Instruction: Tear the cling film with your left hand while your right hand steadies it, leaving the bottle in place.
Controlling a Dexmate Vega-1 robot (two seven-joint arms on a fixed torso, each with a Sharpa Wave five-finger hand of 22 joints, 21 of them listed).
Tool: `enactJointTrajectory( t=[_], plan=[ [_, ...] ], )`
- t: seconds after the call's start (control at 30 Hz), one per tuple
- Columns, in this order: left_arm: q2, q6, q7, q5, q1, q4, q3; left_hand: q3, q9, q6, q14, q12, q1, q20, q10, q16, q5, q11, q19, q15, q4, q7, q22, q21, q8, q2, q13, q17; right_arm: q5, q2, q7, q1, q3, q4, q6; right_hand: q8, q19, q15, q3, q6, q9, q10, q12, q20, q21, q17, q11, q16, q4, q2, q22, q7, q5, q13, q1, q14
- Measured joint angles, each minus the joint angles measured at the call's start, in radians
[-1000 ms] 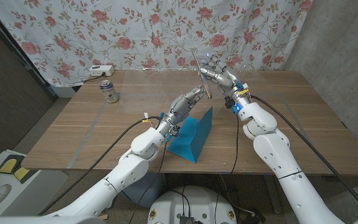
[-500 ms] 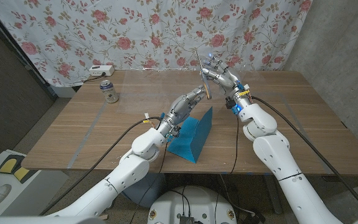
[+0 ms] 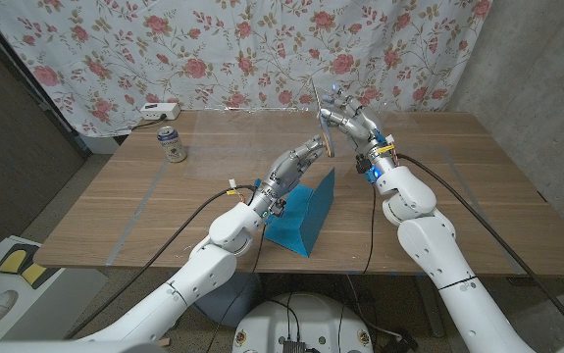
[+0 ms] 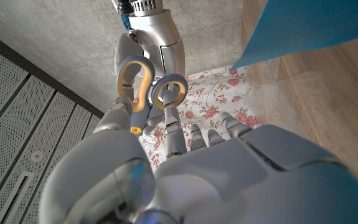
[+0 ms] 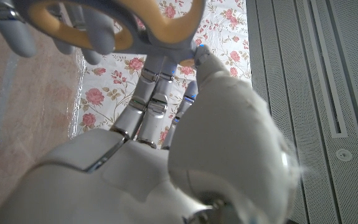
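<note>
Above the middle of the wooden table (image 3: 458,186), just above the frame's centre, both hands are raised and meet at a pair of scissors (image 3: 328,143) with tan and grey handle loops. The right hand (image 3: 348,120) grips the scissors, the blades pointing up toward the flowered curtain (image 3: 262,49). The left hand (image 3: 296,165) reaches up from the lower left, fingers (image 4: 172,127) stretched to the loops and touching them; I cannot tell whether it actually grips them. Directly below the hands, at lower centre, a blue wedge-shaped box (image 3: 301,211) rests on the table near its front edge, apart from both hands. 1 drink can (image 3: 171,144) stands upright at the upper left, well apart from the box, with a white power strip (image 3: 159,110) behind it at the table's far edge.
</note>
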Motion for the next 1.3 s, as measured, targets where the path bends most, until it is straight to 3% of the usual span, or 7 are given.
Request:
enactJointTrajectory(
  t=[0.3,1.03,1.3],
  plan=[
    [0.001,0.000,0.004,0.004,0.004,-0.006,0.001,-0.007,0.000,0.014,0.007,0.000,-0.002,-0.005,0.009,0.000,0.000,-0.009,0.005,-0.007,0.007,-0.007,0.000,0.000,0.000,-0.020,0.000,0.000,-0.024,-0.009,-0.032,-0.007,-0.021,-0.002,0.021,0.000,-0.007,0.002,0.000,0.004,0.000,0.000,0.000,-0.004,0.006,-0.001,0.000,0.000,0.000,0.000,-0.003,-0.004,0.000,0.000,0.000,0.002],
    [-0.003,0.000,0.009,0.004,0.008,-0.005,0.002,-0.016,0.000,0.026,0.007,0.000,0.006,-0.007,0.012,0.000,0.000,-0.013,0.014,-0.007,0.007,-0.006,0.000,0.000,0.000,-0.028,0.000,0.000,-0.062,-0.024,-0.120,-0.015,-0.070,-0.002,0.065,0.000,-0.012,0.004,0.004,0.016,0.000,0.005,-0.003,0.002,0.020,0.005,-0.005,-0.002,-0.004,-0.008,-0.013,-0.009,0.000,-0.005,-0.008,0.005],
    [-0.006,-0.002,0.018,0.004,0.012,-0.004,0.002,-0.016,0.000,0.036,0.057,0.011,0.013,-0.011,0.036,0.012,0.000,-0.015,0.032,-0.018,0.007,0.000,0.000,0.008,0.000,-0.035,0.000,0.000,-0.069,-0.029,-0.149,-0.018,-0.088,-0.002,0.080,0.000,-0.020,0.002,0.004,0.016,0.000,0.005,-0.004,-0.001,0.028,0.005,-0.005,-0.006,-0.004,-0.007,-0.016,-0.009,0.004,-0.005,-0.007,0.008]
  ],
)
